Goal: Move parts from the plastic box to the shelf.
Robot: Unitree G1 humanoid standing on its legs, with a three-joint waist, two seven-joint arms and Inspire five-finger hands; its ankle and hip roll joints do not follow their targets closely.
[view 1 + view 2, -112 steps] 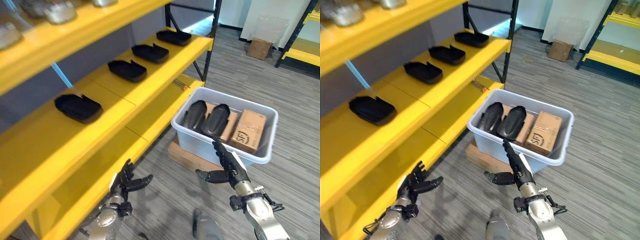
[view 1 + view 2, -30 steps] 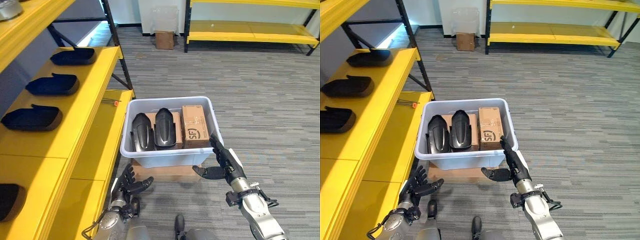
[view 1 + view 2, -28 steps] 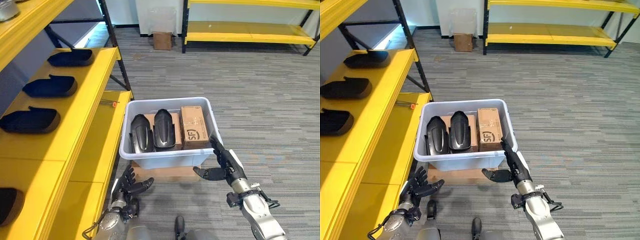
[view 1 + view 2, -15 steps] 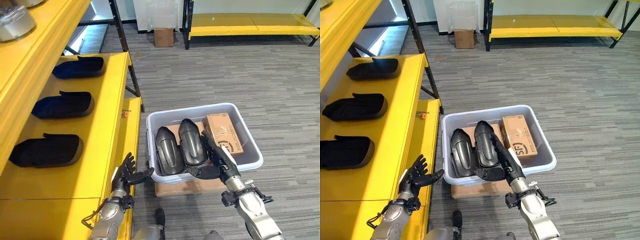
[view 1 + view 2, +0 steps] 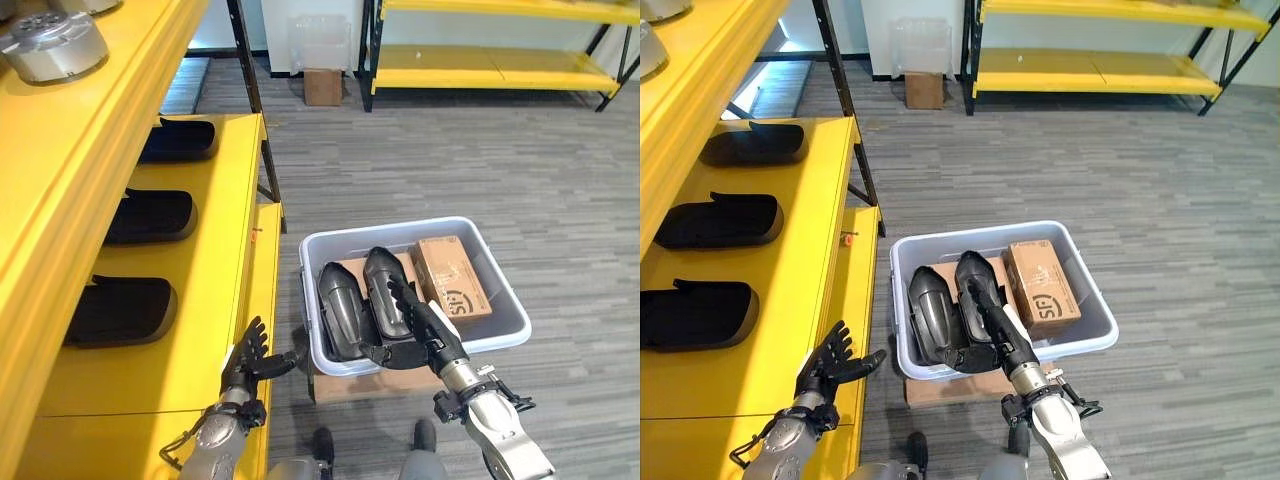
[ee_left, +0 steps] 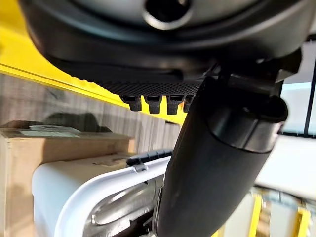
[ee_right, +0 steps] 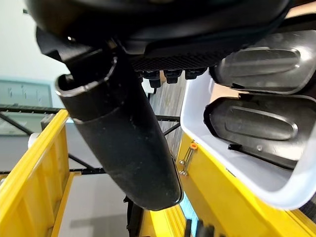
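Grey carpet, plastic box (image 5: 505, 322), black parts (image 5: 340, 310) under open right hand (image 5: 418, 325)

Even, bright indoor light fills the head views, with soft shadows under the yellow shelf (image 5: 215, 300). A pale glare lies on the floor at upper left. In both wrist views the nearest dark bulk is blurred.

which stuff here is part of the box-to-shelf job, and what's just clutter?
Job:
- plastic box
- two black parts in the box
- yellow shelf, with three black parts already on it
- right hand, open over the box
- left hand, open beside the shelf

Lying about:
- cardboard box in the plastic box
- small carton on the far floor
- silver part on the upper shelf
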